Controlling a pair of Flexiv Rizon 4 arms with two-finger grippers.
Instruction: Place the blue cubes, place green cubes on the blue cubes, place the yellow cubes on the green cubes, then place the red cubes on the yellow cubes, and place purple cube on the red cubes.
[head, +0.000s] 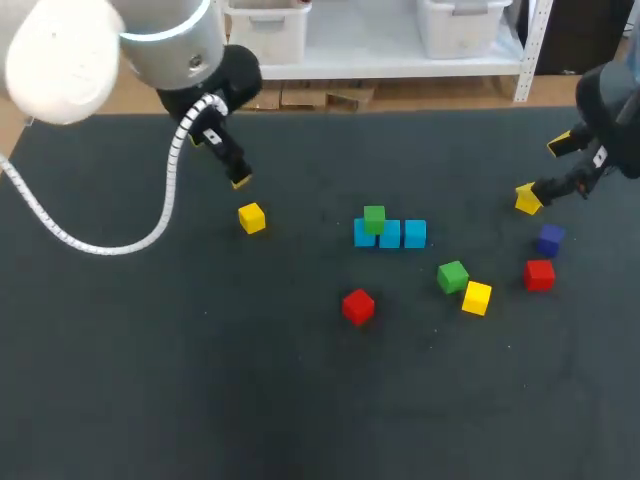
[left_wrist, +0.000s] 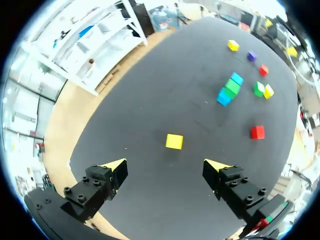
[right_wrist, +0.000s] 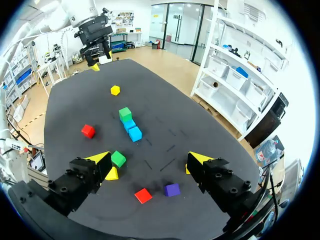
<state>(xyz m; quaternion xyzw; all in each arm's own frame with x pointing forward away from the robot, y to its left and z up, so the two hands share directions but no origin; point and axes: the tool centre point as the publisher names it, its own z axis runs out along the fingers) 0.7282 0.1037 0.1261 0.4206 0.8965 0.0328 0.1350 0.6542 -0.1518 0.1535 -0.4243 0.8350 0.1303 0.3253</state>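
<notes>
"Where's the stack?"
"Middle of the table (head: 150, 380), well off its edges: three blue cubes (head: 390, 234) touching in a row, one green cube (head: 374, 218) on top."
"The grippers?"
"Both spread wide, holding nothing. The left gripper (left_wrist: 165, 165) hangs near a lone yellow cube (left_wrist: 174, 141), and the right gripper (right_wrist: 150, 160) is out on the right side."

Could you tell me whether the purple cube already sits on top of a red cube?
No, the purple cube lies on the table beside a red cube, not on it.
</notes>
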